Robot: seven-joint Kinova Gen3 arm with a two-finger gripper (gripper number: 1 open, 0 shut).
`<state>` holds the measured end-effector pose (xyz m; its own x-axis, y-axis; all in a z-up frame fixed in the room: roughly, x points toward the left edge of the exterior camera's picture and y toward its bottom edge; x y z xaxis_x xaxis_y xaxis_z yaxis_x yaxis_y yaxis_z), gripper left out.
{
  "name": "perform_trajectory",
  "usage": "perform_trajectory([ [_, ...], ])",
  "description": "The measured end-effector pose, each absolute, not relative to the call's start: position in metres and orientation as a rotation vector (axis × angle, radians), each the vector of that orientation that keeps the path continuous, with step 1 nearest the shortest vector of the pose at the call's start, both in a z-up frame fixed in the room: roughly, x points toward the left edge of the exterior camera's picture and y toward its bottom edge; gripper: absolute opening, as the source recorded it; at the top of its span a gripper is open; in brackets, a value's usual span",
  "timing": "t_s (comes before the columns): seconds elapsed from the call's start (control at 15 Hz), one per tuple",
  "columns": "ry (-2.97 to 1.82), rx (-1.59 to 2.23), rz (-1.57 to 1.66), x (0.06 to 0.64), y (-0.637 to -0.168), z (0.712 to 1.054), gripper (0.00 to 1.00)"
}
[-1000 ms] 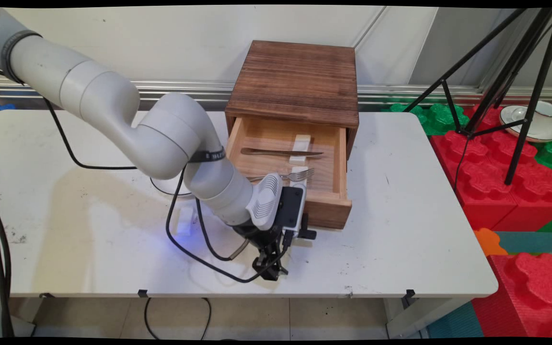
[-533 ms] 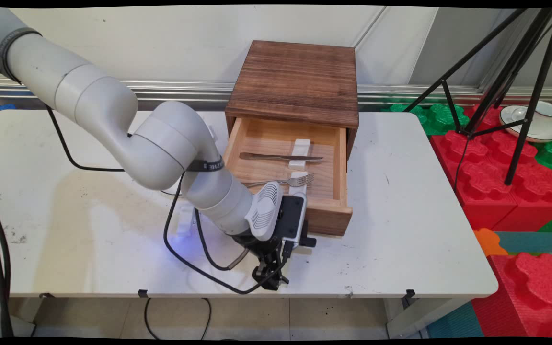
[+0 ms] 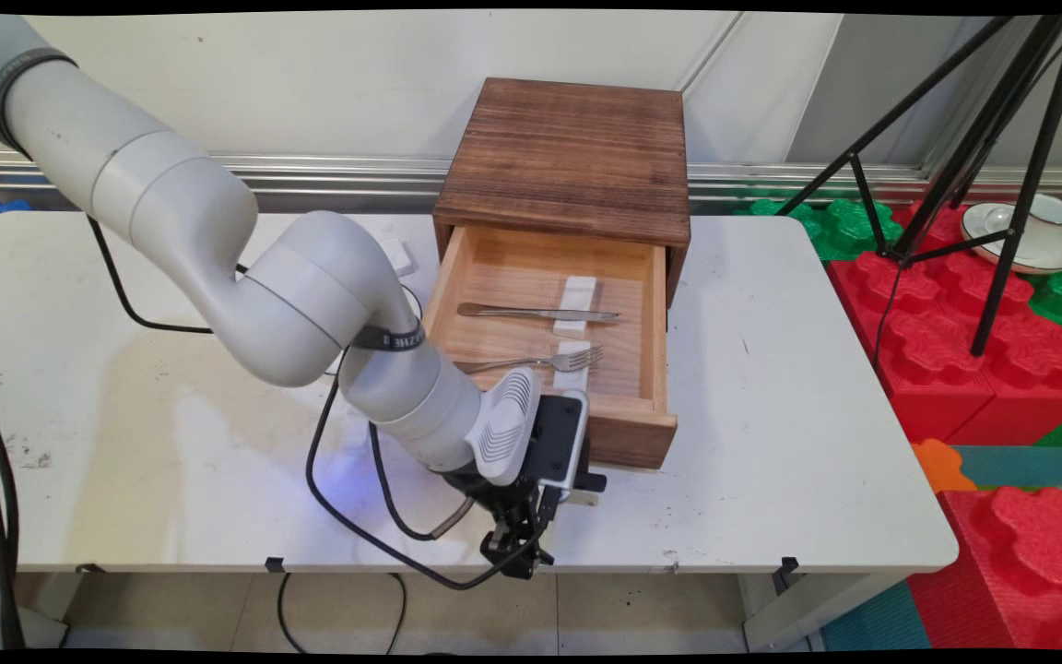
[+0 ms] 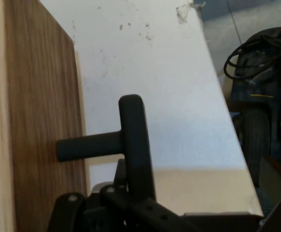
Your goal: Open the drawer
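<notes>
A dark wooden box (image 3: pixel 568 157) stands at the table's back, its light wood drawer (image 3: pixel 623 438) pulled out toward the near edge. In the drawer a knife (image 3: pixel 531 313) and a fork (image 3: pixel 540 361) each lie across a small white rest. My gripper (image 3: pixel 577 489) sits low in front of the drawer, shut on its black T-shaped handle (image 3: pixel 594 481). In the hand view the drawer handle (image 4: pixel 133 140) rises just above my gripper (image 4: pixel 130 193), its stem running left into the brown drawer front (image 4: pixel 43 125).
Black cables (image 3: pixel 356 516) hang from the arm and loop over the table near its front edge. A small white block (image 3: pixel 397 254) lies left of the box. Right of the table are a black tripod (image 3: pixel 1001 184), red and green foam blocks (image 3: pixel 955 341) and a cup on a saucer (image 3: pixel 1020 231).
The drawer has slid further out toward the table's near edge, and my gripper and wrist have moved the same way with the handle. The knife and fork rode along inside.
</notes>
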<state>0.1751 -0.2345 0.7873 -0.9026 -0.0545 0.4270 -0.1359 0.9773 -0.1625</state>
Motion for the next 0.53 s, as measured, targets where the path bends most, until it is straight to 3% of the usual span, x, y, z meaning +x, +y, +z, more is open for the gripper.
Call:
perform_trajectory([
  [0.53,-2.69,0.126,0.259,0.1737,-0.2255,0.7866,1.0],
])
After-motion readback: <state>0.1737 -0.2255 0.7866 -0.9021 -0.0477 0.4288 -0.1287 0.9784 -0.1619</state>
